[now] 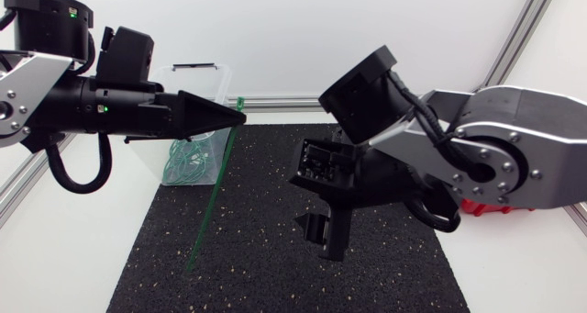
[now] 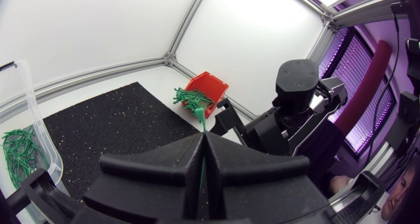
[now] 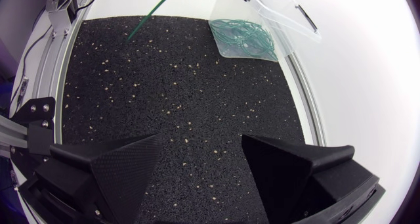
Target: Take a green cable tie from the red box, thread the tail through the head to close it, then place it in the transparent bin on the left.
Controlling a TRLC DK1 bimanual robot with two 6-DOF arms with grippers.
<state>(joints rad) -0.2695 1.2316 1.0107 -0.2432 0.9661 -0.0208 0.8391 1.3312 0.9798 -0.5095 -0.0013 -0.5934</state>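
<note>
A straight green cable tie (image 1: 211, 198) hangs slanting down from my left gripper (image 1: 237, 118), which is shut on its upper end above the black mat. In the left wrist view the tie (image 2: 199, 119) pokes out ahead of the pinched fingertips (image 2: 197, 148). My right gripper (image 1: 323, 235) hovers over the mat's middle, pointing down, open and holding nothing; its fingers (image 3: 125, 165) stand wide apart. The tie's tail (image 3: 147, 17) shows far ahead of it. The red box (image 2: 209, 89) holds several green ties. The transparent bin (image 1: 218, 79) at the far left holds looped green ties (image 1: 188, 162).
The speckled black mat (image 1: 266, 276) covers the table's middle. An aluminium frame (image 1: 275, 102) runs along the far edge. My right arm (image 1: 495, 152) hides most of the red box (image 1: 500, 206) in the head view.
</note>
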